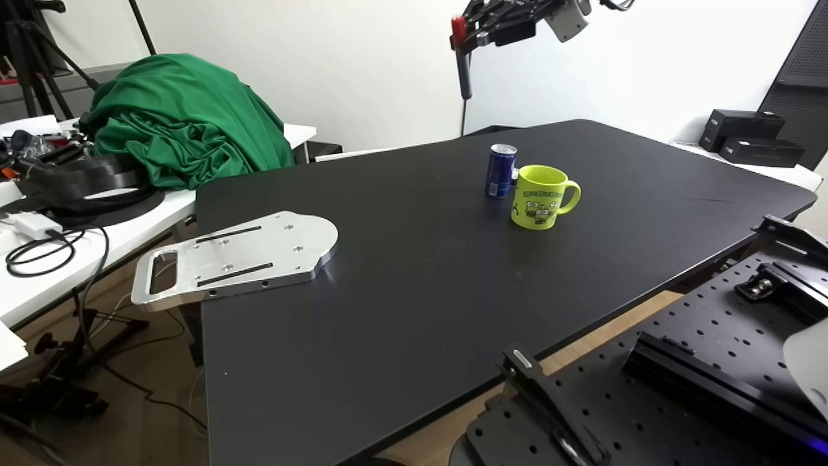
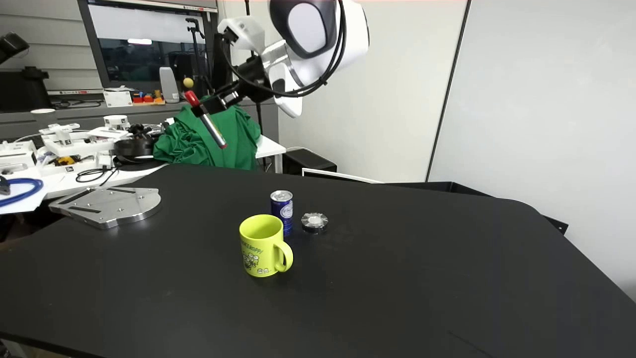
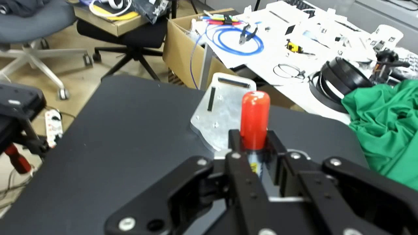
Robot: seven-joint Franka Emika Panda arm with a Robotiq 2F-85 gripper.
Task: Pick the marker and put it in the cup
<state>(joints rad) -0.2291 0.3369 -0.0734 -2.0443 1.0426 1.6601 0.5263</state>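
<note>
The marker has a red cap and a whitish-grey body; it shows in both exterior views and in the wrist view. My gripper is shut on it near the cap, and the fingers press it from both sides in the wrist view. The marker hangs tilted, cap up, high above the table. The cup is a yellow-green mug standing upright on the black table, also in an exterior view. The gripper is well above and away from the mug, which is out of the wrist view.
A blue can stands close beside the mug. A dark round tape roll lies near the can. A silver metal plate lies at one table edge. A green cloth heaps on a white side table.
</note>
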